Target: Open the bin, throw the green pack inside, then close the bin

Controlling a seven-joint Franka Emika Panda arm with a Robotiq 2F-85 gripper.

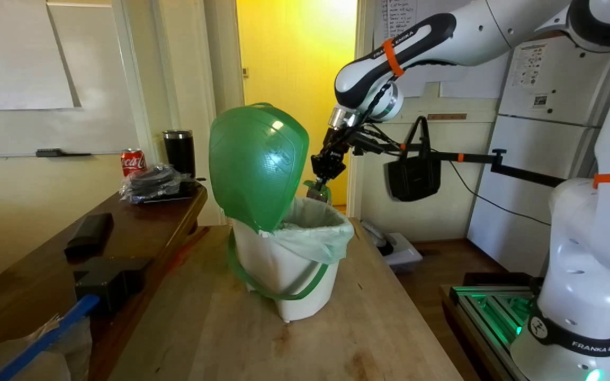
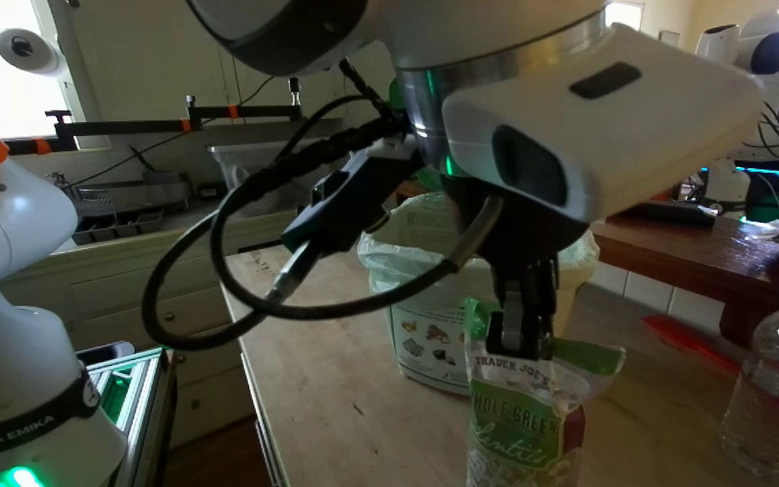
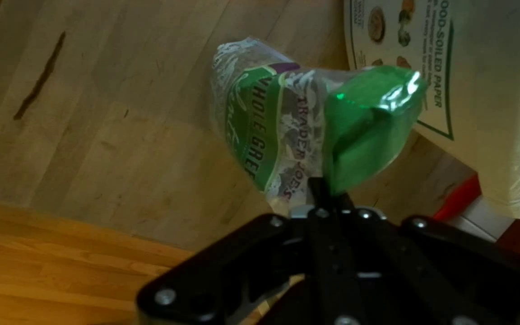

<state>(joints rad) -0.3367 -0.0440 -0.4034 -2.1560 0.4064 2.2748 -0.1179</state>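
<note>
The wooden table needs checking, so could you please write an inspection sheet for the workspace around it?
Surface: wooden table, with a dark mark in its top.
Job's things: bin upright, lid open; green pack outside it, base contact unclear.
Clutter: Coca-Cola can, black tumbler and plastic-wrapped item on the brown desk.
Gripper: shut on the green pack's top.
Cables: black cables hang in loops, crossing in front of the bin in an exterior view.
Surroundings: whiteboard, hanging black bag.
</note>
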